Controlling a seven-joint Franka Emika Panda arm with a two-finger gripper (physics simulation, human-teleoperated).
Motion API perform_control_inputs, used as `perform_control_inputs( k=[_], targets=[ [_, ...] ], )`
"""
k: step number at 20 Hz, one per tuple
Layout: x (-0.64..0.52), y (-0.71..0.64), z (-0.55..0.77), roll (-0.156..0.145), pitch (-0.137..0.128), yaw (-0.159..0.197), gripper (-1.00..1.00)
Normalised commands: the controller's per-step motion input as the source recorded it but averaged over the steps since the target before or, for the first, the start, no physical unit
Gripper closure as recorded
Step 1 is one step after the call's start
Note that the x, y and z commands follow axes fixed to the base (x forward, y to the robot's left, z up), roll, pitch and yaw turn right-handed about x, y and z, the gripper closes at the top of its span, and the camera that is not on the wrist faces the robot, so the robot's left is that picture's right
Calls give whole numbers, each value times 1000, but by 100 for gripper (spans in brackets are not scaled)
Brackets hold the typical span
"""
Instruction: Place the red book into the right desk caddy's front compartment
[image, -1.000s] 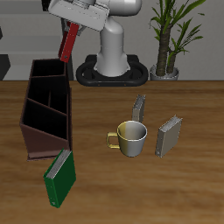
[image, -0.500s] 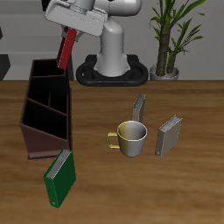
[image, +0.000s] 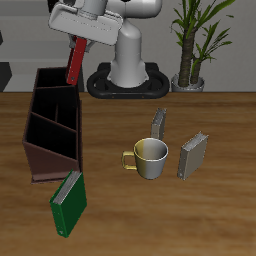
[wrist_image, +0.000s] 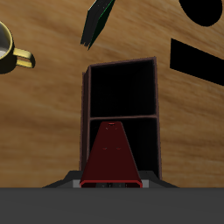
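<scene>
My gripper (image: 82, 38) is shut on the red book (image: 75, 60) and holds it in the air, tilted, above the back end of the right desk caddy (image: 53, 125). The caddy is a long dark-brown box with thin partitions, one slanted. In the wrist view the red book (wrist_image: 112, 154) hangs from the gripper (wrist_image: 112, 182) directly over the caddy (wrist_image: 122, 101), whose open slots show dark below it. The book does not touch the caddy.
A green book (image: 67, 201) stands just off the caddy's front end, near the table's front edge. A mug (image: 151, 157) stands mid-table with two grey books (image: 193, 154) beside and behind it. A potted plant (image: 194, 45) and the robot base (image: 130, 70) stand at the back.
The gripper with the red book has shifted slightly sideways over the caddy's back end and a little lower. Nothing else has moved.
</scene>
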Motion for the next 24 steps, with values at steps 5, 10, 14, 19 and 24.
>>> perform_control_inputs(
  k=[5,10,14,19,24],
  targets=[
    [128,10,-131,19,19,15,100],
    [106,2,-200,20,27,-5,100],
    [58,-60,-182,-6,15,-17,100],
    [11,-89,-225,-15,24,-22,100],
    [39,-53,-207,-2,23,-13,100]
  ],
)
